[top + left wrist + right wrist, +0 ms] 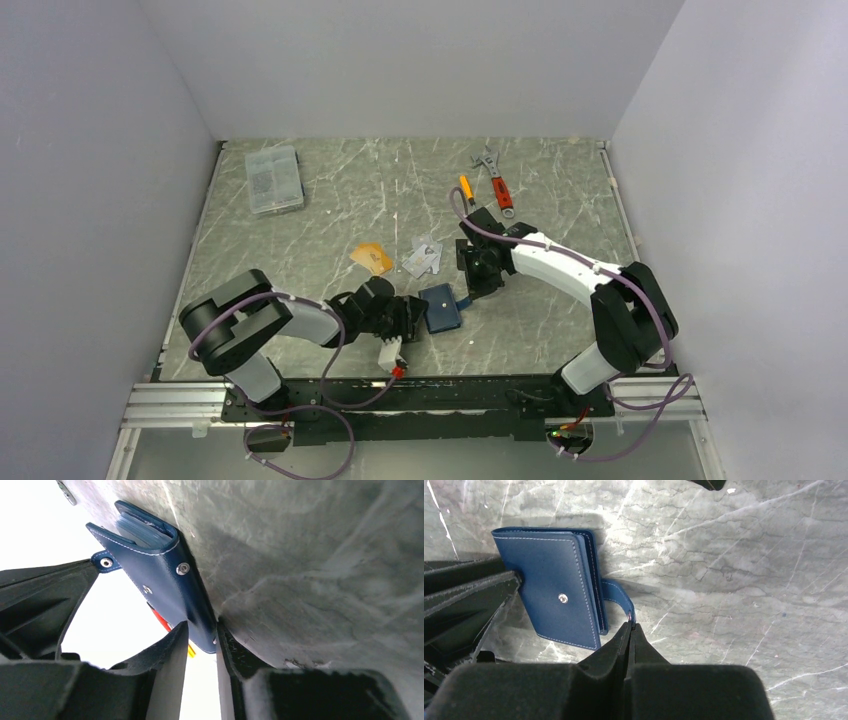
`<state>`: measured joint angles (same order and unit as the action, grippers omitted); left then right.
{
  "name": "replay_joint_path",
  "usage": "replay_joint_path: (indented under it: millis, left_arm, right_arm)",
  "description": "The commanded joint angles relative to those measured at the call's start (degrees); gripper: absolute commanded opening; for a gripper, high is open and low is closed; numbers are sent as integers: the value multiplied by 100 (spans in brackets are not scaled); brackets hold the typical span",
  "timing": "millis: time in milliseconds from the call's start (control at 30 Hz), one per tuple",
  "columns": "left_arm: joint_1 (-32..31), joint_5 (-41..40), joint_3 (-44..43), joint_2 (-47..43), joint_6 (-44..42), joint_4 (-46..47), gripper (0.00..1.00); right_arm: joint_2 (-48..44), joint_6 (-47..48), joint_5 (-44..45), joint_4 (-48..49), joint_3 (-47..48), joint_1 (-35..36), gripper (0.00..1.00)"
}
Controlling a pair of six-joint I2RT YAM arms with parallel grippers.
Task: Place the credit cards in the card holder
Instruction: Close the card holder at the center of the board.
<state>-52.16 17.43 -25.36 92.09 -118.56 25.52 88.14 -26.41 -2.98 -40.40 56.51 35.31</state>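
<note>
Our left gripper (201, 632) sits around the card holder's (441, 306) left corner; squeezing or not, we cannot tell. Our right gripper (630, 630) pinches its snap tab (616, 592). The credit cards (371, 258) lie beyond it. We should pull the tab gently and keep the holder down.

Robot lab test cell. Plain pale walls (100, 150) box in marble-pattern tabletop (560, 330) on three sides. My two arm bases (255, 380) mounted at aluminium extrusion rail (170, 405); purple cables (351, 440) looped below.
</note>
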Motion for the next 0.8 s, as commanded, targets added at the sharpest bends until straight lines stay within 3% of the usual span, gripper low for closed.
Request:
replay_joint_path:
  millis: [0, 67, 100, 133, 167, 333, 567, 767]
  left_arm:
    - [-35, 339, 133, -222, -630, 257, 35]
    - [-46, 390, 167, -303, -564, 294, 43]
    - [-42, 425, 190, -336, -534, 325, 56]
    - [-48, 451, 218, -377, -514, 350, 62]
    - [-48, 478, 254, -417, -540, 331, 63]
    - [-103, 780, 202, -611, -795, -319, 62]
    - [-160, 1085, 91, -557, -1346, -888, 47]
    - [-242, 886, -329, -239, -1365, -1161, 44]
  right_arm:
    - [-114, -110, -118, 105, 77, -93, 0]
    - [-117, -122, -100, 86, 79, -106, 0]
    - [-133, -127, -91, 78, 72, -107, 0]
    - [-138, -135, -89, 77, 64, -111, 0]
    - [-146, -141, -88, 76, 62, -120, 0]
    - [-152, -167, -50, 55, 68, -137, 0]
    - [-232, -223, 17, -3, 60, -183, 0]
    - [-303, -191, -137, 35, 9, -256, 0]
